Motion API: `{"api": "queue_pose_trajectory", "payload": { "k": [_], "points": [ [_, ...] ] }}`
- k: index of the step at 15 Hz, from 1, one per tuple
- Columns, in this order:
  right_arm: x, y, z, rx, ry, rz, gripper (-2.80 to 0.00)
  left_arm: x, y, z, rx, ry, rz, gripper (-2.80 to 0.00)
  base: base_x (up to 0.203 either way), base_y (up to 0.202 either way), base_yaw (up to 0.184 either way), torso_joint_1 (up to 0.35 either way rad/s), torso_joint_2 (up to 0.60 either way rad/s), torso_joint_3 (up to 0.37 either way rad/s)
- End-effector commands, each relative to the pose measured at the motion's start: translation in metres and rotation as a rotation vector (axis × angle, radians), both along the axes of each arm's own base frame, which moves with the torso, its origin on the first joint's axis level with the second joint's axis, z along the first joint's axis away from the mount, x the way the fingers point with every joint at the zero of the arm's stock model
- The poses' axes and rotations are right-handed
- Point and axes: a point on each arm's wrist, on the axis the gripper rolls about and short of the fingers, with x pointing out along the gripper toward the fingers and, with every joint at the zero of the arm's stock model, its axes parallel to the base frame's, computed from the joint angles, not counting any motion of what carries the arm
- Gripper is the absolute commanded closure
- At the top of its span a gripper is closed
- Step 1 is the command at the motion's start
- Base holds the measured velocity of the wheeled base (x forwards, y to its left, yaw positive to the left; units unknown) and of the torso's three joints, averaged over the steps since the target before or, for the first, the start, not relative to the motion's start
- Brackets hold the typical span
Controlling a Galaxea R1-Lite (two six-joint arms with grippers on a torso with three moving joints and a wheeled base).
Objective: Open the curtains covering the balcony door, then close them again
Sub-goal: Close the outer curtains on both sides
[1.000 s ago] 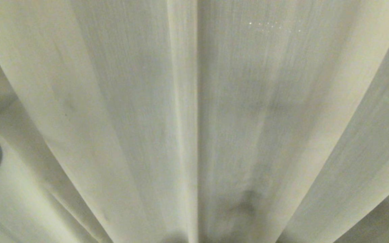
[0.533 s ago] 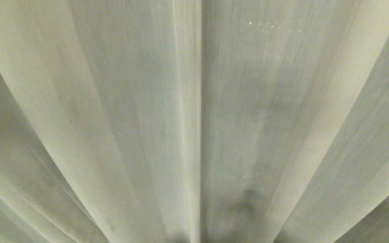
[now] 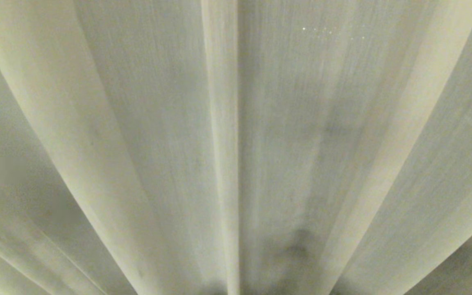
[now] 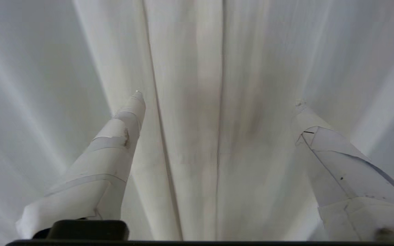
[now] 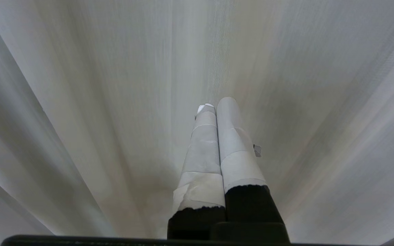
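The left gripper (image 4: pixel 217 99) faces the curtains (image 4: pixel 197 136) with its two tape-wrapped fingers (image 4: pixel 115 150) spread wide apart and nothing between them but air; the pale hemmed edge of a curtain panel, running as a long straight band, lies in the gap between the fingertips, and neither tip can be said for certain to touch the cloth. The right gripper (image 5: pixel 214 106) also points at the curtains, its two taped fingers (image 5: pixel 231 143) pressed together side by side along their whole length, holding nothing; whether its tips touch the fabric cannot be told. In the head view neither arm shows: the curtains (image 3: pixel 137 143) fill the whole frame, cream woven cloth in long pleats that fan outward from the lower middle. A narrow lighter strip, the hemmed edge where two panels meet, runs straight up the centre of the curtains, with a darker fold just beside it on the right. A faint greyish shadow sits low on the curtains, just right of that central strip. A few tiny bright specks show high on the curtains, right of centre. The panels hang drawn together across the view, so nothing behind them can be seen.
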Motion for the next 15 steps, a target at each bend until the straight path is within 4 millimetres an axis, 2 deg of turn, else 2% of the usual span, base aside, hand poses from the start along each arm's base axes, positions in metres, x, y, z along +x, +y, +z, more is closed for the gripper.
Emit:
{"api": "queue_pose_trajectory", "payload": {
  "k": [1,8,11,15],
  "points": [
    [0.000,0.000,0.000,-0.001,0.000,0.001,0.00,-0.019,0.006,-0.010,-0.016,-0.047,0.003,0.00,0.000,0.000,0.000,0.000,0.00,0.000],
    [0.000,0.000,0.000,0.000,0.000,0.001,0.00,-0.007,0.002,-0.030,-0.027,0.034,-0.011,0.00,0.000,0.000,0.000,0.000,0.00,0.000],
    [0.000,0.000,0.000,0.000,0.000,0.001,0.00,0.006,-0.002,-0.052,-0.020,0.094,-0.011,0.00,0.000,0.000,0.000,0.000,0.00,0.000],
    [0.000,0.000,0.000,-0.001,0.000,0.001,0.00,0.026,-0.008,-0.084,-0.036,0.083,-0.011,0.00,0.000,0.000,0.000,0.000,0.00,0.000]
  ]
}}
